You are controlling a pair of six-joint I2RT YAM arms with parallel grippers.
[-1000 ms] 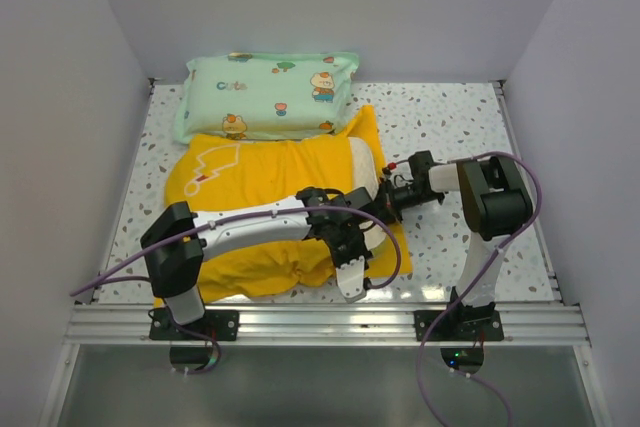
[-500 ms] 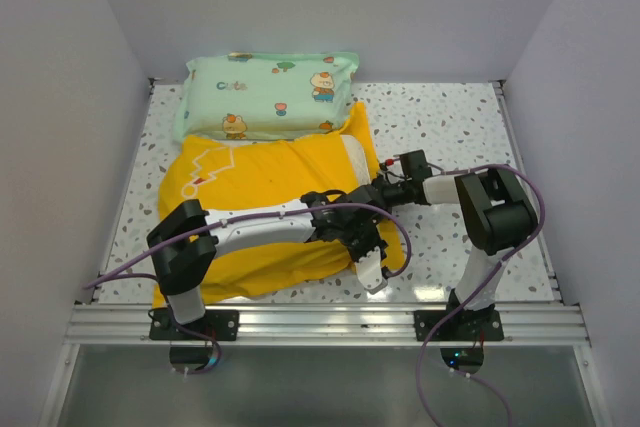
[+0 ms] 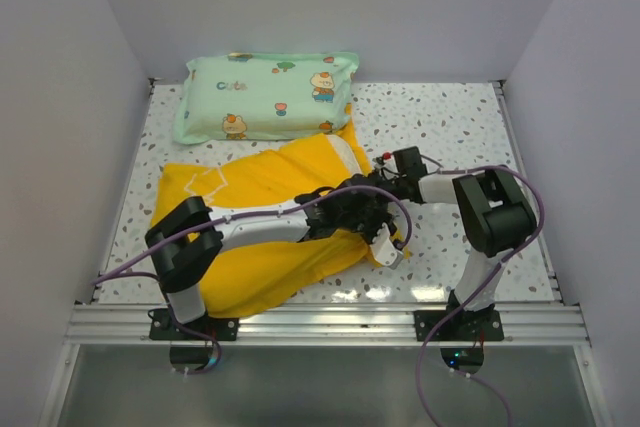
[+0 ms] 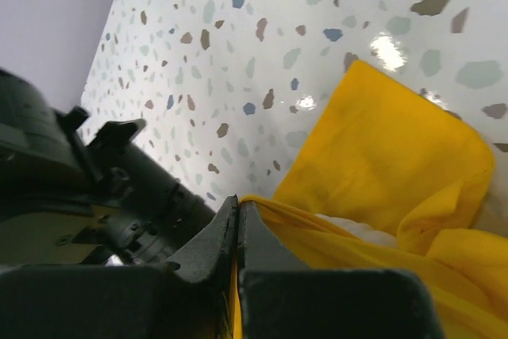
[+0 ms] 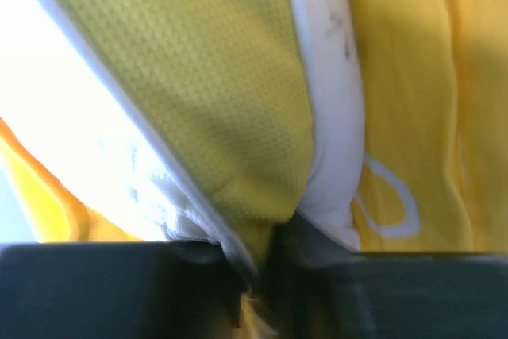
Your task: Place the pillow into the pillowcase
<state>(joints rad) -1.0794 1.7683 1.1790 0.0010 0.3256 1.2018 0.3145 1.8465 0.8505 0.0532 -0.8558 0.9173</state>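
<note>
The yellow pillowcase [image 3: 250,222] lies crumpled at the middle left of the table. The pillow is almost wholly inside it; only a white sliver [image 3: 346,153] shows at the case's right end. My left gripper [image 3: 385,245] is shut on the pillowcase's open hem [image 4: 333,220], with a bit of white pillow [image 4: 357,229] showing under the fabric. My right gripper [image 3: 376,175] is at the case's mouth, opening around the pillow's yellow mesh edge band [image 5: 214,77]. The pillow's white face [image 5: 87,132] and the case's white line mark [image 5: 389,200] flank it.
A mint-green cartoon-print pillow [image 3: 268,95] lies along the back wall, touching the pillowcase's far edge. Speckled tabletop [image 3: 450,122] shows at the right. The right arm's dark body [image 4: 71,188] is close to the left gripper. Walls close in the sides.
My left gripper has drawn the pillowcase hem to the right over the pillow's end, so much less white shows. My right gripper has moved left and farther back with the pillow's edge.
</note>
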